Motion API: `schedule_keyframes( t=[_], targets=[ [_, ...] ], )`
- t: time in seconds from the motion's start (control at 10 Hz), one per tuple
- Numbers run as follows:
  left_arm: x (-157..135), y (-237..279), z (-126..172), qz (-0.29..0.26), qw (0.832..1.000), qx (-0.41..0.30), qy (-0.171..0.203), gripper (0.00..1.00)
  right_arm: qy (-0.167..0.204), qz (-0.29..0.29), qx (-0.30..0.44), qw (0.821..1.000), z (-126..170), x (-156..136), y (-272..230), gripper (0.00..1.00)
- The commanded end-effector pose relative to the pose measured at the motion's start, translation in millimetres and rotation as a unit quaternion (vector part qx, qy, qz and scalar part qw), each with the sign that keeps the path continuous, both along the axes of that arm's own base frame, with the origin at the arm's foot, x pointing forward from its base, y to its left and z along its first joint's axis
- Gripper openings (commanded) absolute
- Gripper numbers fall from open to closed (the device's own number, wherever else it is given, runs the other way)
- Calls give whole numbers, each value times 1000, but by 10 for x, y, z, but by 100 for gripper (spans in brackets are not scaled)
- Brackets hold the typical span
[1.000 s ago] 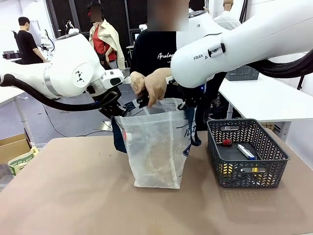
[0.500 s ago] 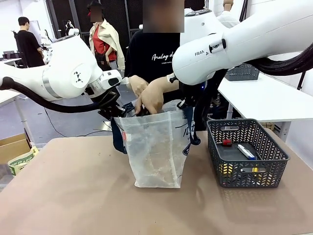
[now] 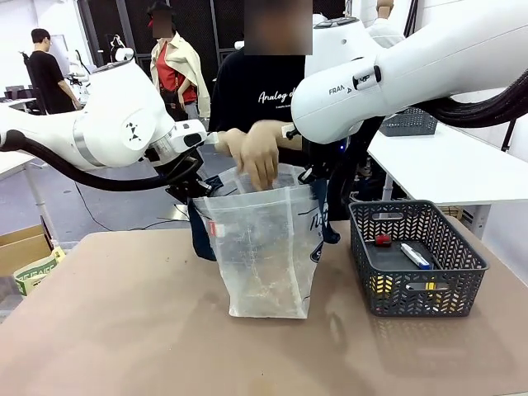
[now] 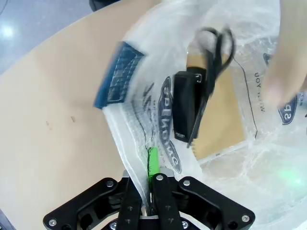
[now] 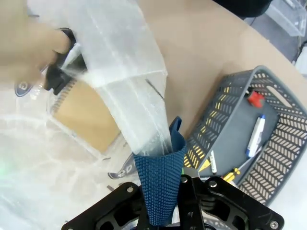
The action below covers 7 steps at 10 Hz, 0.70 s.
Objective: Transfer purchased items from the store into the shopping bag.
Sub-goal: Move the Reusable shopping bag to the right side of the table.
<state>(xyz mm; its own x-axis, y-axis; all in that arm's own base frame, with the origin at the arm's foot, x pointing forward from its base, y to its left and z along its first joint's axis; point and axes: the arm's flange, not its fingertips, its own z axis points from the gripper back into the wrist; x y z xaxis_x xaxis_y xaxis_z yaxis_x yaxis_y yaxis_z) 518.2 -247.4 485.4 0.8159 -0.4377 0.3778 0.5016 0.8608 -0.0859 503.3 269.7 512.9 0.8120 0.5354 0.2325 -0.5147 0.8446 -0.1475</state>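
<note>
Gaping translucent shopping bag (image 3: 262, 256), navy handles (image 3: 200, 235)

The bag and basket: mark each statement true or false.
1. The bag stands upright on the table. True.
2. The basket sits left of the bag. False: it sits to the bag's right.
3. The robot's left hand is shut on the bag's rim. True.
4. The robot's right hand is open. False: it is shut on the navy strap.
5. A person's hand reaches into the bag. True.
6. The basket is empty. False: it holds a pen and other small items.
</note>
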Motion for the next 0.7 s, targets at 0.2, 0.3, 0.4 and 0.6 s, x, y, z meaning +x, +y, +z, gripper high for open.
schedule_keyframes(
  t=[0.2, 0.3, 0.4, 0.6],
  targets=[
    [-2, 16, 25, 5, 1000, -8, 1, 0, -2, 0, 1, 1000, 26, -5, -4, 0],
    [-2, 16, 25, 5, 1000, -8, 1, 0, -2, 0, 1, 1000, 26, -5, -4, 0],
    [-2, 16, 25, 5, 1000, -8, 1, 0, -2, 0, 1, 1000, 26, -5, -4, 0],
    [-2, 16, 25, 5, 1000, -8, 1, 0, -2, 0, 1, 1000, 26, -5, -4, 0]
  ],
)
